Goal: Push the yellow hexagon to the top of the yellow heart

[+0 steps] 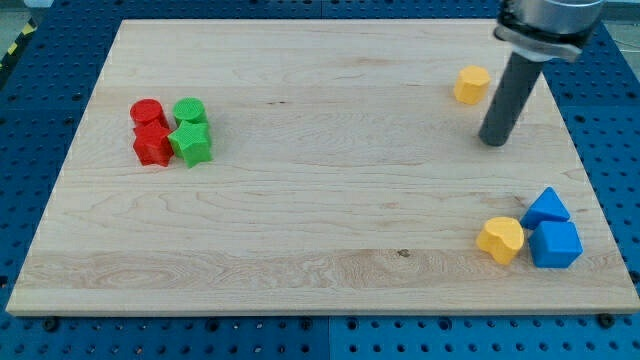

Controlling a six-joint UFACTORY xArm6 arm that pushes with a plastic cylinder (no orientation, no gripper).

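On the wooden counter, my tip rests just to the view's right of and below the yellow hexagon, near it but not touching. The yellow heart lies well below, toward the view's bottom right, touching or nearly touching a blue cube beneath a blue triangular block. My end effector is a plain rod: nothing to spread or pinch, holding nothing. Red and green blocks cluster far left, clear of the likely path.

Board pale wood, smooth, visible grain. Blocks matt plastic-looking; green star ridged. Rod dark, matt.
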